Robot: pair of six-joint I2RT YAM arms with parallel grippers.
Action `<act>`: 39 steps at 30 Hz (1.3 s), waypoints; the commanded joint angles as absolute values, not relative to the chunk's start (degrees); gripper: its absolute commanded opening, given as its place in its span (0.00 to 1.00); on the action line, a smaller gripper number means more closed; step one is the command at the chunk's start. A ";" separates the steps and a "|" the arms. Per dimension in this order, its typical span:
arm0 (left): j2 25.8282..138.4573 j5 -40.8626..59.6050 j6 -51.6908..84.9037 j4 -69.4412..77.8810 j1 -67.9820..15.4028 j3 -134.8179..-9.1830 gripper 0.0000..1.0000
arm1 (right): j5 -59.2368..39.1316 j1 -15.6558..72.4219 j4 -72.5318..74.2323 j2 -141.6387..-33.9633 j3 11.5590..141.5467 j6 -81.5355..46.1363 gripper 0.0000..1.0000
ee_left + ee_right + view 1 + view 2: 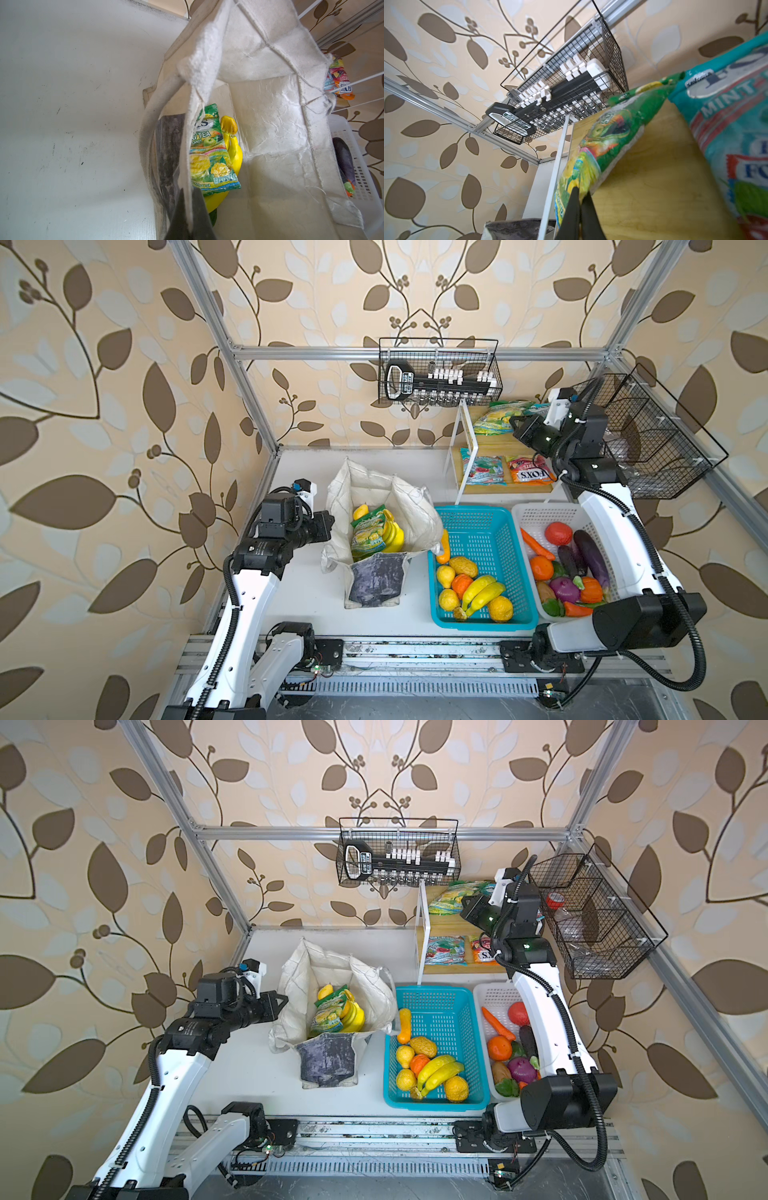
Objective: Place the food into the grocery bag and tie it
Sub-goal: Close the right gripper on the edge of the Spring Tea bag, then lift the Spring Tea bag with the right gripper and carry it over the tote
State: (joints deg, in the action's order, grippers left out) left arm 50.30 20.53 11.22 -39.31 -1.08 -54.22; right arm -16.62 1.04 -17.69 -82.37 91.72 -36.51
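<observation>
Obs: right gripper (pixel 581 194) closed, pinching the edge of the green-yellow packet (pixel 494 420), upper right in a top view. The left gripper (pixel 189 193) is closed on the rim of the grocery bag (pixel 415 506), frame centre. Risk: the thin edge pinch slips and the packet drops short.

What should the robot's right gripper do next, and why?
Probably lift the green-yellow packet off the wooden shelf, toward the grocery bag. The right gripper is shut on its edge, and the left gripper holds the rim up, so the bag's mouth is open.
</observation>
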 commanded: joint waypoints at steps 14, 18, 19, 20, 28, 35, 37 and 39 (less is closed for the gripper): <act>50.28 20.65 10.36 -39.02 -1.19 -54.63 0.00 | -23.16 2.13 -12.14 -79.72 99.23 -33.57 0.00; 50.10 20.76 10.86 -38.79 -1.19 -54.45 0.00 | -21.01 3.80 -11.83 -76.62 97.83 -33.16 0.00; 50.07 20.65 10.94 -38.63 -1.15 -54.33 0.00 | -20.67 4.24 -11.62 -75.69 97.49 -33.16 0.00; 50.05 20.57 11.06 -38.63 -1.20 -54.32 0.00 | -20.57 4.62 -11.68 -75.15 97.47 -33.04 0.00; 50.22 21.15 10.96 -38.86 -1.19 -54.58 0.00 | -20.71 10.06 -16.43 -71.27 99.15 -31.12 0.00; 50.23 21.18 10.99 -38.94 -1.18 -54.67 0.00 | -17.70 20.46 -19.18 -69.36 98.83 -28.13 0.00; 50.16 20.95 10.59 -38.90 -1.19 -54.58 0.00 | -15.04 24.78 -17.88 -68.50 96.67 -27.25 0.00; 50.44 20.92 10.51 -39.15 -1.17 -54.65 0.00 | -13.21 28.68 -17.22 -68.10 95.18 -26.36 0.00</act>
State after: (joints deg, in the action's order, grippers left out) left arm 50.39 20.53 11.27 -39.29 -1.08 -54.22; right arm -16.80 25.17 -19.51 -69.93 96.16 -29.08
